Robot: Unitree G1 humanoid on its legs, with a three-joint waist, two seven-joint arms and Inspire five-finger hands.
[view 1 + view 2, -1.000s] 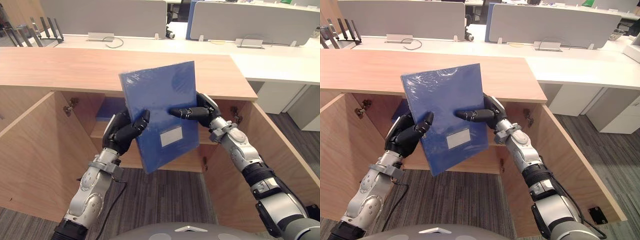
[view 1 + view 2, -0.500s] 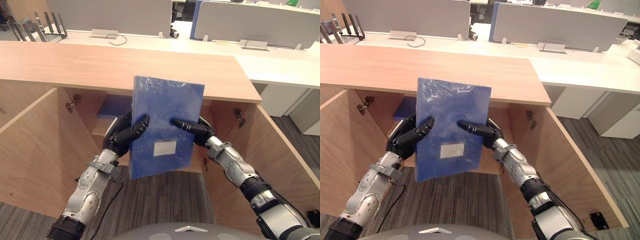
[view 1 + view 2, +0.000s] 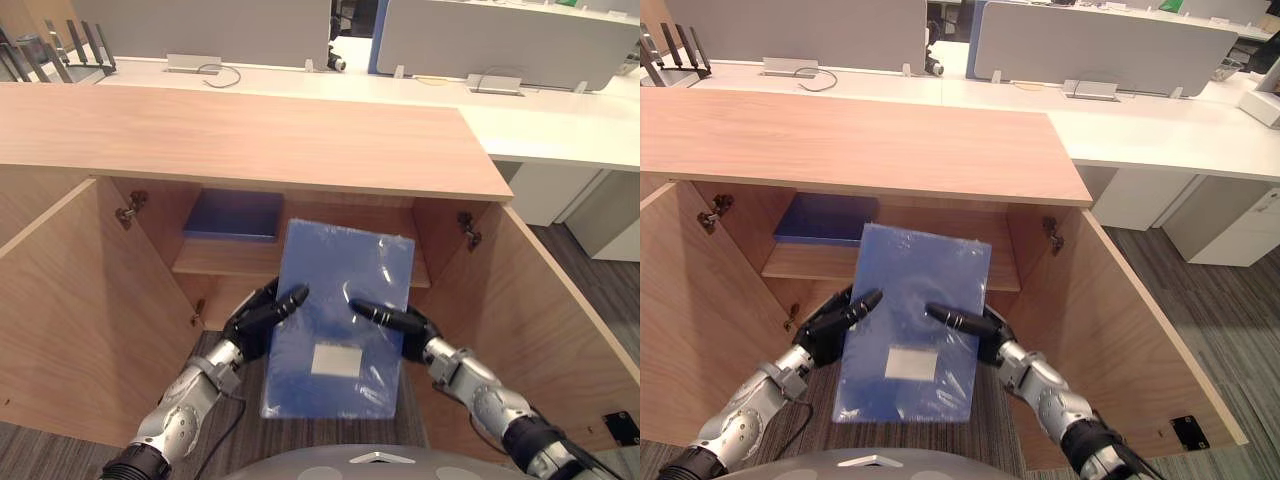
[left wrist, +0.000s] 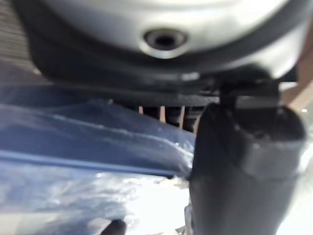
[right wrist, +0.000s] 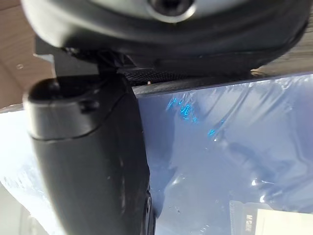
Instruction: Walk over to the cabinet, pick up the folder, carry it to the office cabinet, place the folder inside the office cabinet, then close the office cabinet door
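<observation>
Left hand (image 3: 256, 319) and right hand (image 3: 412, 328) pinch the blue folder (image 3: 345, 280) at its 9 and 3 o'clock edges, before the open office cabinet (image 3: 250, 135) shelf (image 3: 215, 258).

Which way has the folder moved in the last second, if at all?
Yes, downward. The folder overlapped the cabinet top a second ago. Now its upper edge sits below that top's front edge, in front of the shelf.
</observation>
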